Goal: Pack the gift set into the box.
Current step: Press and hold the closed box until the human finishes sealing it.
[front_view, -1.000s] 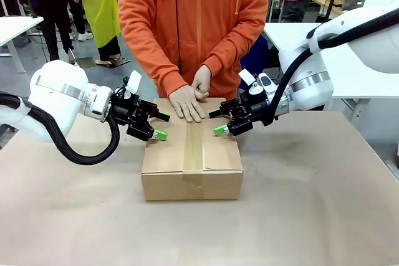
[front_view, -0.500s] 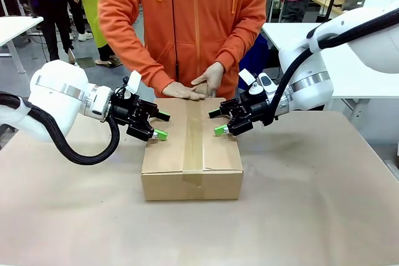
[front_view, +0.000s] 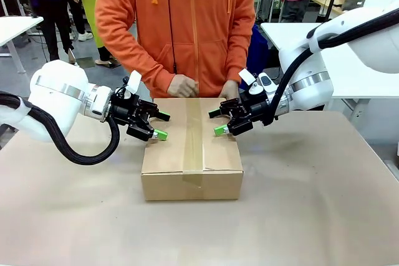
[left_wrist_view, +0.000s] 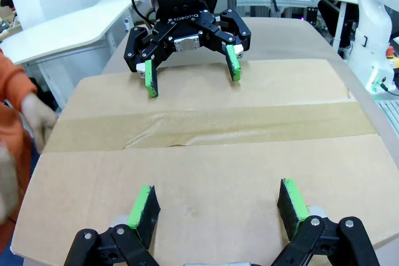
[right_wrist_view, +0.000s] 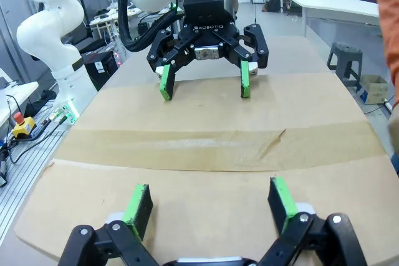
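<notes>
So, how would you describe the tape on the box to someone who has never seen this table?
On the table, in front of the person in the orange hoodie, sits a closed brown cardboard box between the left pincer and the right pincer. The tape is the glossy tan strip along its top centre seam, folding over the near edge; it is slightly darker and shinier than the cardboard.

The setting is presenting as a robotics laboratory: white robot arms (right_wrist_view: 50,35) are standing at neighbouring stations, white-topped worktables (front_view: 19,26) are lining a grey floor, cabling is trailing beside a red emergency-stop button (right_wrist_view: 20,121), and people are standing in the background.
</notes>
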{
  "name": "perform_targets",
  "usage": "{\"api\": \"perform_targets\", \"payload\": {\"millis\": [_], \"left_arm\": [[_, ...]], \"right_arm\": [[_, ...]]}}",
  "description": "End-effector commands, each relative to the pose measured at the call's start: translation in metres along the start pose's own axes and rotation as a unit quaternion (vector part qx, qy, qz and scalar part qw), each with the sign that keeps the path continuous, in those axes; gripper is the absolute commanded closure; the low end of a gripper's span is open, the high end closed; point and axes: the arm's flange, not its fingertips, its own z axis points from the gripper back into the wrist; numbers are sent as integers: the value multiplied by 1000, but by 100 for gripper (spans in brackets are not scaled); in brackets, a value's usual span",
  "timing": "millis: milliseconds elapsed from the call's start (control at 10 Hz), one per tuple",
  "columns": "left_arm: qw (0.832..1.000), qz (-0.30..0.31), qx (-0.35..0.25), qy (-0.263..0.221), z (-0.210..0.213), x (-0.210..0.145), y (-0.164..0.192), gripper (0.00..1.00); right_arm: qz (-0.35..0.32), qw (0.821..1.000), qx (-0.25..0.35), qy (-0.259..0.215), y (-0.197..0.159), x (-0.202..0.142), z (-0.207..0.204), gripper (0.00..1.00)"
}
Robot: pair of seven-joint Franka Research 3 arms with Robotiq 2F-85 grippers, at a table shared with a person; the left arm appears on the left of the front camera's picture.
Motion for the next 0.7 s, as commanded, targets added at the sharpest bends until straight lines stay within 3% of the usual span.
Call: {"api": "perform_targets", "payload": {"millis": [0, 200, 300, 400, 600], "left_arm": [[1000, -4, 1, 3, 0, -1, -1, 0], [1000, 0, 0, 0, 0, 0, 0, 0], [995, -24, -19, -98, 48, 28, -21, 0], [987, -43, 10, -155, 93, 36, -39, 0], [965, -60, 133, -219, 172, 14, -72, 0]], "right_arm": [[-2, 1000, -2, 3, 0, -2, 0, 0], [0, 1000, 0, 0, 0, 0, 0, 0], [28, 999, -14, -42, 30, 18, 36, 0], [47, 993, -35, -100, 60, 21, 79, 0], [67, 968, -153, -188, 110, -7, 155, 0]]}}
